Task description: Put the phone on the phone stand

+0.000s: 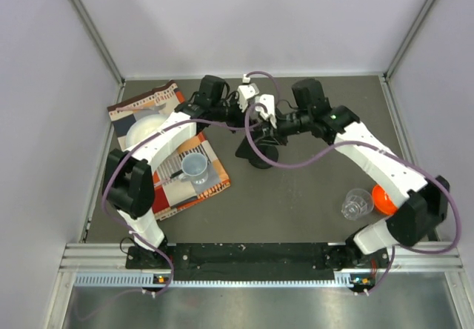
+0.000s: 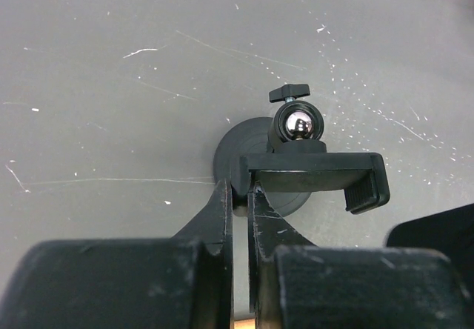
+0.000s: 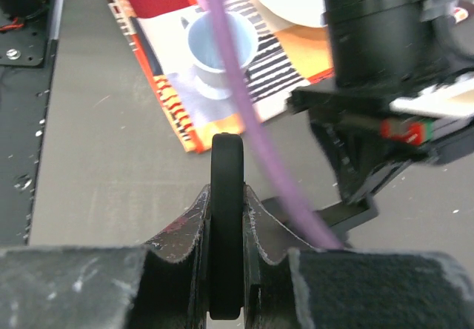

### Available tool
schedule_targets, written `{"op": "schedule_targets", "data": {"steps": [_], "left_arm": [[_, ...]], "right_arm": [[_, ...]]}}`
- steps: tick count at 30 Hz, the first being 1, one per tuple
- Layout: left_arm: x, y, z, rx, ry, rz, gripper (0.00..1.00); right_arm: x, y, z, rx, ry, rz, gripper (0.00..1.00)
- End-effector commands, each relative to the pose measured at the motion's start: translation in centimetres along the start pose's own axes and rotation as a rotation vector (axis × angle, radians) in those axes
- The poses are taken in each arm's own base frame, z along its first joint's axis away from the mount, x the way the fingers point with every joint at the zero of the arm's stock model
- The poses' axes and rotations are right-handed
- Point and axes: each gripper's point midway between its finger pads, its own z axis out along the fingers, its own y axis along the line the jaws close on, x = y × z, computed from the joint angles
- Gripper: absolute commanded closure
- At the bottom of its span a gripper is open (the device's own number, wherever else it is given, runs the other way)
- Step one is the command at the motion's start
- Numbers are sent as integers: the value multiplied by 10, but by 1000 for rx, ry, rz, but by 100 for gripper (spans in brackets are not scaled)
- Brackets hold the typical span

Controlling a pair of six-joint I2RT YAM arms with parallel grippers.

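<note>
Even overhead light, faint shadows on matte grey counter (image 1: 311, 188), glare on chrome ball (image 2: 298, 121) of black phone stand (image 2: 307, 170), purple cable (image 3: 233, 84) blurred

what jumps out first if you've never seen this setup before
Both arms meet mid-table over the small black phone stand. The left gripper pinches one end of its clamp bracket, and the right gripper holds the phone edge-on close by. Next comes the bright orange-patterned cloth on the left of the table, carrying a pale cup and a white plate.
</note>
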Motion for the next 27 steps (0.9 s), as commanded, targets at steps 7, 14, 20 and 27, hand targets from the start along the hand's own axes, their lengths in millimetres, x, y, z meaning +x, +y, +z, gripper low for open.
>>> {"op": "schedule_targets", "data": {"steps": [7,14,20,27], "left_arm": [[-27,-22,-3,103,-66,-26,100],[-29,-35,-10,114,-68,-22,100],[-25,-39,-12,124,-53,-6,100],[-18,-44,-14,131,-30,18,100]], "right_arm": [[-26,24,-57,81,-146,-147,100],[-47,29,-56,5,-220,-359,100],[-51,23,-42,-100,-192,-487,100],[-45,9,-26,-125,-108,-573,100]]}}
